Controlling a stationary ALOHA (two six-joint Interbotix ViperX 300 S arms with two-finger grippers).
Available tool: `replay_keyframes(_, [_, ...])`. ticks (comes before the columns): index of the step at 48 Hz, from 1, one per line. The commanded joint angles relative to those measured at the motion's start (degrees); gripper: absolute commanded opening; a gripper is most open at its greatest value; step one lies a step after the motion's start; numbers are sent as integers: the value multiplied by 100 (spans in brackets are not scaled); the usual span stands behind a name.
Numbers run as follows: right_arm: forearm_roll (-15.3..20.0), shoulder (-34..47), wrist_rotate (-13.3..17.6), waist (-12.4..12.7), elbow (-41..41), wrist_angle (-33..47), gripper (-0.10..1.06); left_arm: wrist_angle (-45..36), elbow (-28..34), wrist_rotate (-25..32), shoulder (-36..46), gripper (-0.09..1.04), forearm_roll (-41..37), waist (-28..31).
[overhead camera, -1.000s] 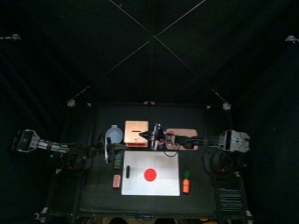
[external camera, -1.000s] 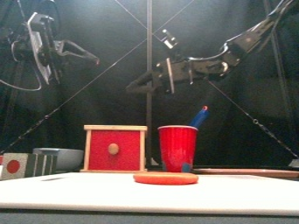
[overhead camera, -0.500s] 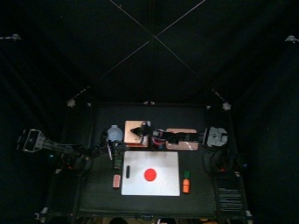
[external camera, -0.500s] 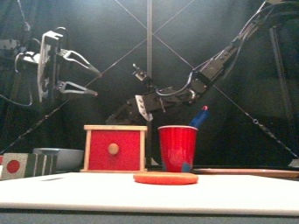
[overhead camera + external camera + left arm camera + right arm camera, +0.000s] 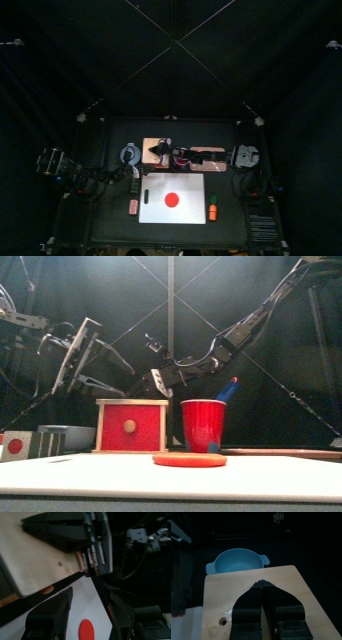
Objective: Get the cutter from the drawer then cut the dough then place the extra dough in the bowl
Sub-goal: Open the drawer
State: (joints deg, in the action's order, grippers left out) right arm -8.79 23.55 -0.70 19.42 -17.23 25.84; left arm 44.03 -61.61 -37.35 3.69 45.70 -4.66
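Right gripper (image 5: 263, 583) is over the top of the box (image 5: 298, 587), jaws pressed together with nothing between them. I can't tell whether it touches the wood. My read is that it's there to pin the box so it doesn't slide when the drawer is pulled.

The drawer (image 5: 144, 414) is shut, its red front flush in the frame and the knob (image 5: 130, 426) untouched. I can't see the cutter, so I judge it's inside.

Left gripper (image 5: 87, 592) hangs in the air at 9 o'clock of the box, jaws spread and empty, facing in toward the middle. That looks like a set-up for the knob, but it's well above it, so I'd need to come down and around to the front.

Dough (image 5: 190, 459) lies flat in the middle of the board (image 5: 187, 185), uncut, at 6 o'clock of the box. The bowl (image 5: 238, 562) sits just beside the box at 9 o'clock, empty, handy for scraps. The cup (image 5: 205, 424) stands at 3 o'clock of the box, and I'd watch the right arm's clearance there.
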Motion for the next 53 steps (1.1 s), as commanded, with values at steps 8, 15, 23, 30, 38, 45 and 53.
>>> replay_keyframes(8, [0, -105, 0, -88, 62, -229, -5, -149, 352, -1002, -519, 85, 448, -44])
replay_keyframes(15, [0, -105, 9, -97, 62, -237, -5, -132, 387, -1222, -624, 84, 519, 0])
replay_keyframes(23, [0, -105, 18, -132, 79, -237, -5, -123, 483, -1213, -694, 84, 642, 70])
replay_keyframes(30, [0, -105, 18, -132, 97, -237, -5, -123, 563, -1204, -835, 84, 712, 132])
replay_keyframes(38, [0, -105, 18, -149, 105, -237, -5, -97, 606, -1195, -967, 83, 765, 211])
replay_keyframes(45, [0, -88, 18, -149, 132, -237, -5, 0, 606, -1195, -993, 79, 800, 281])
replay_keyframes(53, [0, -79, 18, -158, 141, -237, -5, 79, 606, -1178, -1020, 74, 809, 334])
